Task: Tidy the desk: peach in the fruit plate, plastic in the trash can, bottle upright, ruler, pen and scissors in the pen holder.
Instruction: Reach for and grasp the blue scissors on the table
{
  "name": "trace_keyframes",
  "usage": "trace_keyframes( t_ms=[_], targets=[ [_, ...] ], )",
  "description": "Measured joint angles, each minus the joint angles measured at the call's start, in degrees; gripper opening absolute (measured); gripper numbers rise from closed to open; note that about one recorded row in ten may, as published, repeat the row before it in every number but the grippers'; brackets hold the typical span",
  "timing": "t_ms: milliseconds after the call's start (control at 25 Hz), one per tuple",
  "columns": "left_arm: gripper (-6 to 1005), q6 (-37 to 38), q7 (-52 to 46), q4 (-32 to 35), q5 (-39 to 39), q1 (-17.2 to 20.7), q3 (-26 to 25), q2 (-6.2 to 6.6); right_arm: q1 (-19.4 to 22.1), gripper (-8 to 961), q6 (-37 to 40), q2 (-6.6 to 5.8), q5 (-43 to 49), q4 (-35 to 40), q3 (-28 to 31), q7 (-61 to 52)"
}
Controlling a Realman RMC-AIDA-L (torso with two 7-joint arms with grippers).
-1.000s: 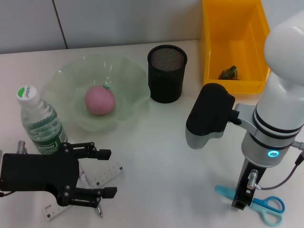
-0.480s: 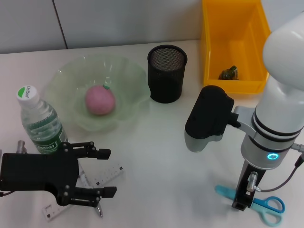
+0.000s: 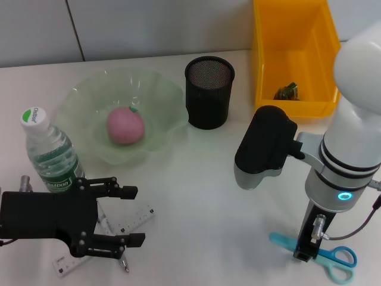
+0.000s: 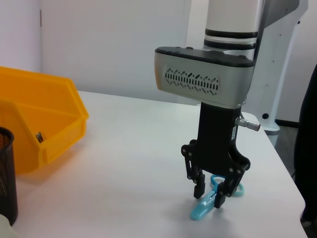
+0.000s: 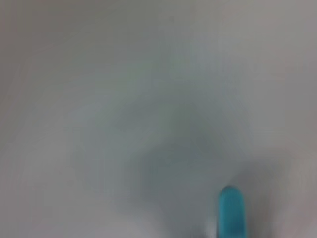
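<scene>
The pink peach lies in the pale green fruit plate. Beside it the bottle stands upright. My left gripper hangs open near the desk's front left, over the white ruler and the pen. My right gripper points straight down at the front right, closed on the blue scissors, which lie flat on the desk. The black mesh pen holder stands at the back centre.
The orange-yellow trash can stands at the back right with a crumpled piece of plastic inside. The right arm's bulky wrist housing hangs between the pen holder and the scissors.
The right arm has stayed in place over the scissors. The left gripper has stayed where it was. Nothing on the desk has moved.
</scene>
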State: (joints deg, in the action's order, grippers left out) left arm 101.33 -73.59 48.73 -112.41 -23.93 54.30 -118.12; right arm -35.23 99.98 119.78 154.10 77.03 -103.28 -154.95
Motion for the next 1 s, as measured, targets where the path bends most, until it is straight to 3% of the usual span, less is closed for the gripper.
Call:
trace_keyframes(
  t_ms=[1000],
  targets=[
    [828, 0.0, 0.3, 0.2, 0.2, 0.1, -0.2, 0.0, 0.6, 310, 0.3, 0.01, 0.8, 1.2, -1.7, -1.5]
  ],
)
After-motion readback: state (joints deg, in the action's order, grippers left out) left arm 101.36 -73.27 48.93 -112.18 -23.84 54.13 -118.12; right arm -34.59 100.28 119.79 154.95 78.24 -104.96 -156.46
